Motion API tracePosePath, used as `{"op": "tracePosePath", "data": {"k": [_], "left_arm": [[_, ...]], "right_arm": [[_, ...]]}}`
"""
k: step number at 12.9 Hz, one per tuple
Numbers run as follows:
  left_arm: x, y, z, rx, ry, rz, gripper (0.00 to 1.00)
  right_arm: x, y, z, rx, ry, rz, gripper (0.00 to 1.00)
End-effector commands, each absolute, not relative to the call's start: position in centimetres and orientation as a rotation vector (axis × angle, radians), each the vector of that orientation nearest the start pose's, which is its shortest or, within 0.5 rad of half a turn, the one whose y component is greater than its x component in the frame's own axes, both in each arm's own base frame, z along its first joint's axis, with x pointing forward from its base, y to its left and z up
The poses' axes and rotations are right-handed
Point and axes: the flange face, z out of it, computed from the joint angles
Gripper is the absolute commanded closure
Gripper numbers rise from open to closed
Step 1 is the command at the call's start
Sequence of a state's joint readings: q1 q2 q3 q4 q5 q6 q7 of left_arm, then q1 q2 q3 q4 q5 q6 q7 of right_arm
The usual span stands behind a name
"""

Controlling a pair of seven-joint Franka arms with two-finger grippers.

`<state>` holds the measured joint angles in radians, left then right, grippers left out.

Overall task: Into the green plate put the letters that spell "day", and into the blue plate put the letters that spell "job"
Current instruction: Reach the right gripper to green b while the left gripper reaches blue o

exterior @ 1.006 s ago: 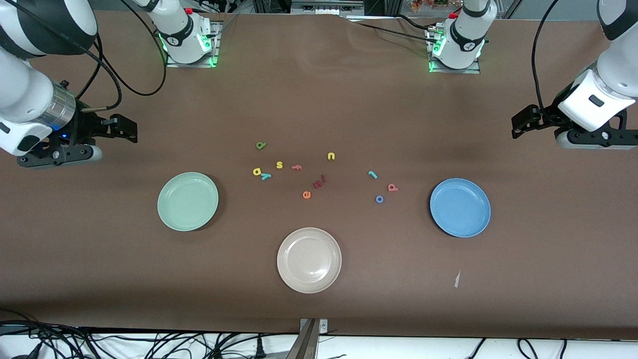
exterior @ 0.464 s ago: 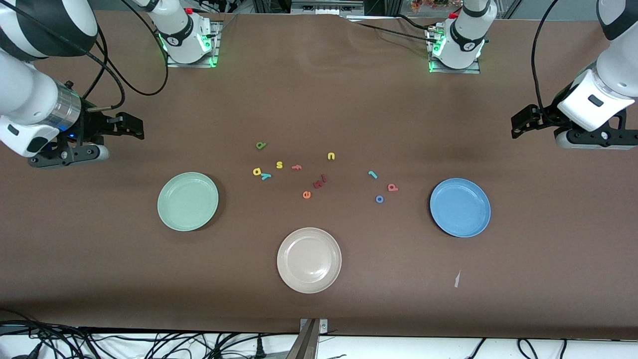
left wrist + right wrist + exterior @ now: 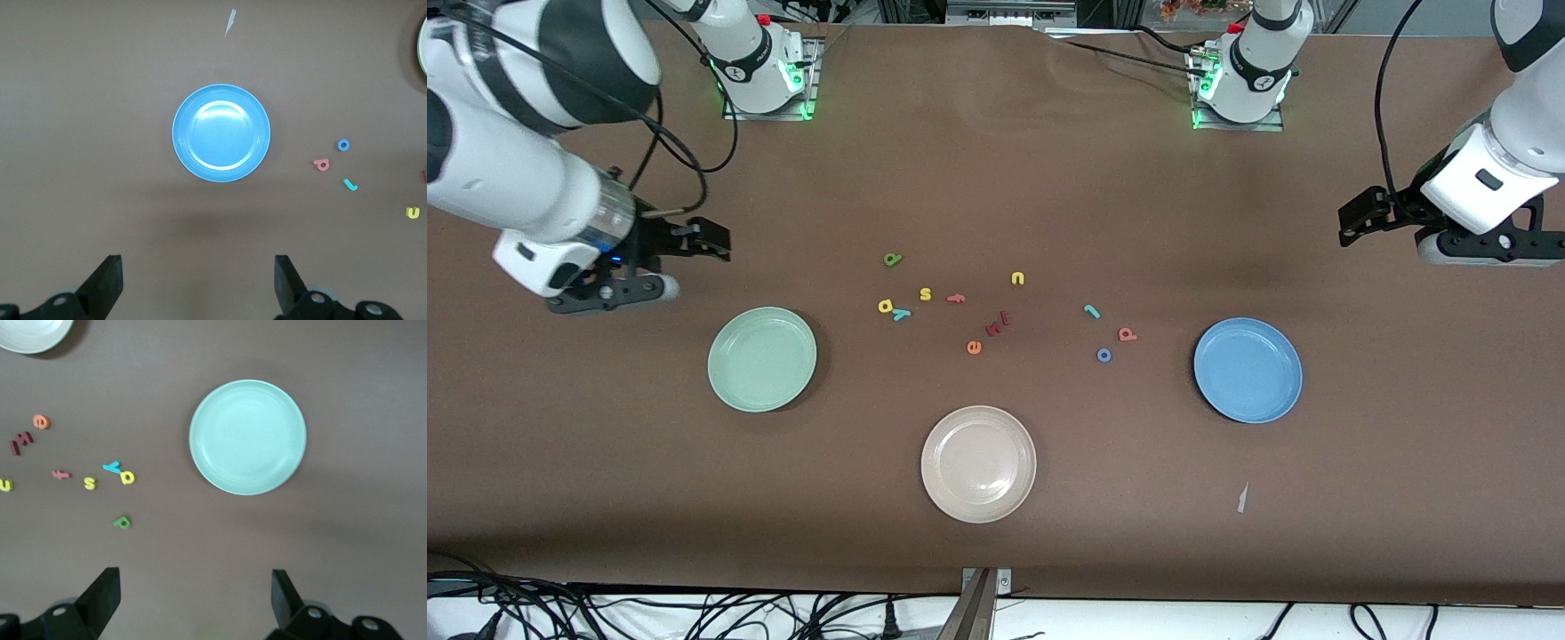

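On the table between the green plate (image 3: 762, 359) and blue plate (image 3: 1248, 370) I see all letters loose. My wrist views alone show the right gripper (image 3: 190, 600) and left gripper (image 3: 199, 283) spread open, empty; the "d" (image 3: 892, 259) looks blurry.

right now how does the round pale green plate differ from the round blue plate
The round pale green plate is mint coloured and lies toward the right arm's end of the table; the round blue plate is mid-blue and lies toward the left arm's end. Both are empty, smooth, shallow-rimmed and look the same size.
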<state>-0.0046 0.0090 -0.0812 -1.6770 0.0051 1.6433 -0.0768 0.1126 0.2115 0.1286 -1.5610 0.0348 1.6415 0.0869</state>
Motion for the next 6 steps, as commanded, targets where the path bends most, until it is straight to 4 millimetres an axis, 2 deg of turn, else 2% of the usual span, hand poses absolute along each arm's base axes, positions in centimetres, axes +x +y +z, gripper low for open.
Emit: {"op": "tracePosePath", "data": {"k": [1, 3, 6], "left_arm": [[56.0, -5.1, 57.5, -3.119, 0.052, 0.108, 0.0], [56.0, -5.4, 56.9, -3.119, 0.047, 0.136, 0.0], [56.3, -5.8, 56.0, -3.116, 0.066, 0.175, 0.0]], "right_arm": [[59.1, 15.4, 50.5, -3.077, -0.208, 0.188, 0.0], [59.0, 15.9, 50.4, -3.076, -0.196, 0.189, 0.0], [58.9, 15.1, 50.3, -3.079, -0.212, 0.206, 0.0]]}}
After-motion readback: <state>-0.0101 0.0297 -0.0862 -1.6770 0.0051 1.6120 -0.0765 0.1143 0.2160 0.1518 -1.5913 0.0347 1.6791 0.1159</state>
